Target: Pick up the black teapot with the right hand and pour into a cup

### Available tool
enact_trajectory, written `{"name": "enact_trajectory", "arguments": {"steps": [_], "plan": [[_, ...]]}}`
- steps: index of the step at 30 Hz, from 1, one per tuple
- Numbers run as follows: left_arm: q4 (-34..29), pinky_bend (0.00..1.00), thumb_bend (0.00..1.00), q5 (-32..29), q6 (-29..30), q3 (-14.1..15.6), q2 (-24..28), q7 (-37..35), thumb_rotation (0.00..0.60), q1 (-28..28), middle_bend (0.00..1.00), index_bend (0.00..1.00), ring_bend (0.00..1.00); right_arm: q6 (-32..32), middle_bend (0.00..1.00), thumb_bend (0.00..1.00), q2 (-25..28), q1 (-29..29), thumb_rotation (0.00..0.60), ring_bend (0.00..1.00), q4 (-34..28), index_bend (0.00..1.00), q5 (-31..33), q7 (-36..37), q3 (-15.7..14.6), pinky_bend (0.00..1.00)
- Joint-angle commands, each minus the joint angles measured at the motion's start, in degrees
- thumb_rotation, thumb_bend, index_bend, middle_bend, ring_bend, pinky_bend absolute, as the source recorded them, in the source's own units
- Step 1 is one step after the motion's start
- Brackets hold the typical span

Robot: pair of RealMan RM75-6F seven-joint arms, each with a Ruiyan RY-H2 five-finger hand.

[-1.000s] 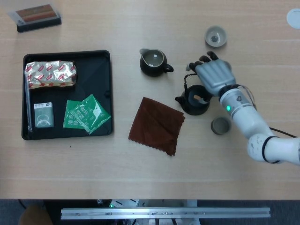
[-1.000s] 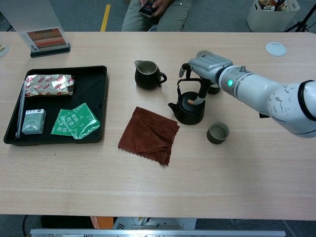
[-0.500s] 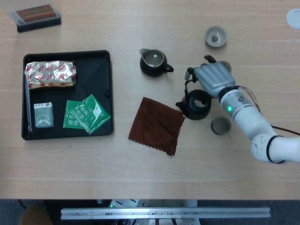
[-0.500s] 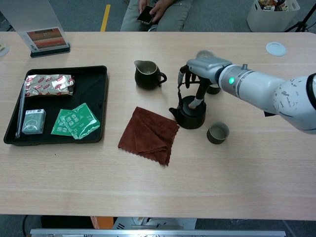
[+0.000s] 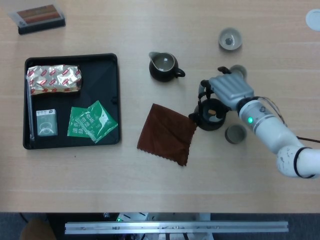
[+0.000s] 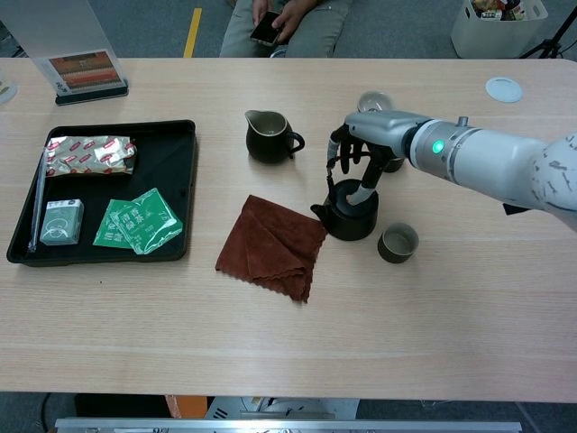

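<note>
While reaching in from the table's right side, right hand sits palm-down over black teapot, fingers partly open against its upright handle, not gripping it. Teapot sits between brown cloth and a small cup, spout touching the cloth edge. Left hand out of frame.
</note>
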Motion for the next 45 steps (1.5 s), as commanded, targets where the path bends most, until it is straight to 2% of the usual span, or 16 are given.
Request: {"name": "enact_trajectory", "arguments": {"steps": [1,10,17,34,45], "plan": [[0.06,0.0,0.22,0.01,0.05,-0.01,-0.03,-0.07,0.6,0.03,0.0,0.0,0.0,-0.97,0.47,0.0,0.45,0.77,0.6,0.36,-0.57,0.4,1.1,0.95,-0.3,0.0],[0.31,0.0,0.22,-0.11,0.1,-0.05,-0.14,-0.28,0.6,0.17,0.0,0.0,0.0,-1.16,0.53,0.0,1.04,3.33,0.6,0.43,-1.43,0.47,2.74,1.39,-1.73,0.0],[0.39,0.0,0.22,-0.24,0.06,-0.13,-0.2,-0.37,0.6,0.2,0.0,0.0,0.0,-1.63,0.61,0.0,0.61,5.74,0.6,0.53,-0.71,0.57,5.36,1.21,-3.22,0.0],[0.14,0.0,0.22,-0.37,-0.49,-0.16,-0.47,0.2,0.6,-0.01,0.0,0.0,0.0,0.06,0.61,0.0,2.51,7.33,0.6,0.53,-2.2,0.58,5.02,2.19,-5.38,0.0],[-0.01,0.0,0.22,-0.56,-0.73,-0.2,-0.44,0.58,0.6,-0.1,0.0,0.0,0.0,1.36,0.63,0.0,1.74,8.12,0.6,0.55,-1.8,0.6,4.64,1.45,-6.47,0.0]]}}
